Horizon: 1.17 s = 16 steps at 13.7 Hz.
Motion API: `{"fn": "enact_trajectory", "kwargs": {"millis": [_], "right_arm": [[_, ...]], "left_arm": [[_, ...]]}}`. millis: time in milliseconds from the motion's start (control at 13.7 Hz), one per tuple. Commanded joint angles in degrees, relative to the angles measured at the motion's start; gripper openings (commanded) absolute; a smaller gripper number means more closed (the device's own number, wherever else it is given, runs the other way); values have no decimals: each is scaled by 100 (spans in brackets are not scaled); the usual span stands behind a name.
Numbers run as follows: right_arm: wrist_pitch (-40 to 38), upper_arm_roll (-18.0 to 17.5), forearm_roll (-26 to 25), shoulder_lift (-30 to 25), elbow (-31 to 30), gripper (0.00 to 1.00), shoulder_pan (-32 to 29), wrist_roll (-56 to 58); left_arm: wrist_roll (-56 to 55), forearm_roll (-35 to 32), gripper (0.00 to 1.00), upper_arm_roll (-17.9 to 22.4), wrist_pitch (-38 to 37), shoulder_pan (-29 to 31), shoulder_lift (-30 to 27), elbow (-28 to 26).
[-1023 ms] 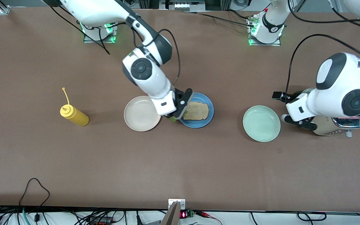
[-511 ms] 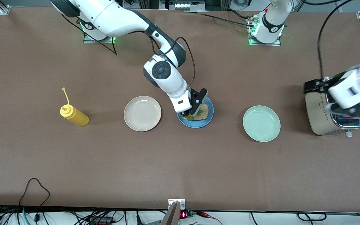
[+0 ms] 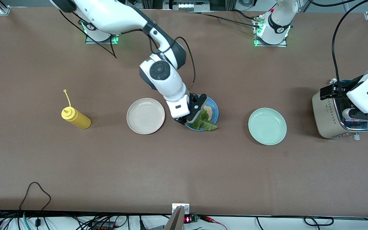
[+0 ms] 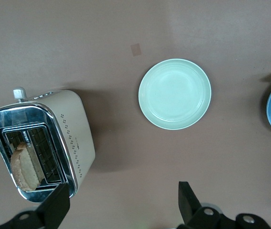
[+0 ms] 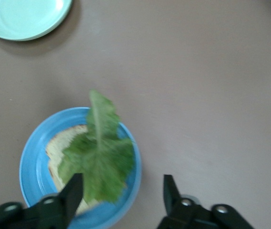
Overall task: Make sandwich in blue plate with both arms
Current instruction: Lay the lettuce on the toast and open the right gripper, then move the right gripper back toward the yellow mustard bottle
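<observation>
Lettuce (image 3: pixel 204 123) overhangs blue plate (image 3: pixel 215 110) rim; right gripper (image 3: pixel 190 118) jaws apart; left gripper (image 4: pixel 121 205) jaws apart over toaster (image 3: pixel 329 116).

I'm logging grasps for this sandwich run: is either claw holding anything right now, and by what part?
Nothing is held. The right claw is open over the blue plate, with the lettuce leaf lying free on the bread slice. The left claw is open and empty above the toaster.
</observation>
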State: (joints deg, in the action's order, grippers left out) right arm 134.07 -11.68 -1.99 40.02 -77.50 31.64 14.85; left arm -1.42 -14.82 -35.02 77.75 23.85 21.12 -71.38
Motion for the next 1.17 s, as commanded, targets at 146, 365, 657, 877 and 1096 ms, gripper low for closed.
{"fn": "enact_trajectory", "kwargs": {"millis": [146,365,657,877,1096], "right_arm": [[-1126,-10,49,-1195,-283,100,-1132,262],[-2075,-10,670,-1917,-345,100,-1826,1471],[-2306,8,2102,-2543,-959,100,-3152,3861],[-3025,25,3796,-2290,-1022,100,-4399,6084],[-3842,25,4837,-1632,-1004,100,-5508,7861]], "left_arm": [[-51,-3,100,-31,12,23,33,80],[-60,-29,100,-75,-32,14,-11,36],[-429,-100,100,-110,-67,-91,-133,-77],[-588,-100,100,-110,12,-91,-266,-271],[-710,-56,100,-136,-32,-91,-336,-324]]}}
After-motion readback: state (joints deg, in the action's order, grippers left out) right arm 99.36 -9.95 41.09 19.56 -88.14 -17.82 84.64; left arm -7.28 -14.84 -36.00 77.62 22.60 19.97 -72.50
